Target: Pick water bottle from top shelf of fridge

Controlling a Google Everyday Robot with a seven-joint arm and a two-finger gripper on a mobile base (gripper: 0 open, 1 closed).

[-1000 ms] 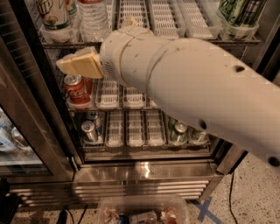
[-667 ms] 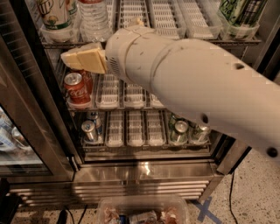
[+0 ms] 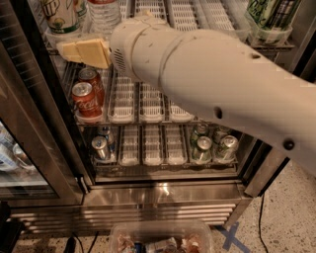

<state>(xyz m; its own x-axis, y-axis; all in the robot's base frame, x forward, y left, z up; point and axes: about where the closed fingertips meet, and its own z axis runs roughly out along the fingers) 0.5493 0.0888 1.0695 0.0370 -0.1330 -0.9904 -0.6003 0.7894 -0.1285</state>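
The water bottle (image 3: 104, 17) stands on the top shelf (image 3: 182, 12) of the fridge (image 3: 163, 195), near its left front corner, beside a white container (image 3: 60, 15). The gripper (image 3: 84, 52) is at this shelf's front edge, just below the bottle. Whether it is apart or together, I cannot tell.

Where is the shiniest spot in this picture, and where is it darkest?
Camera view: the brightest glare is on the steel base of the fridge; the white arm is strongly lit; the pincer, at the left of the top shelf, below the water bottle, glows pale yellow; the darkest part is the lower left corner.
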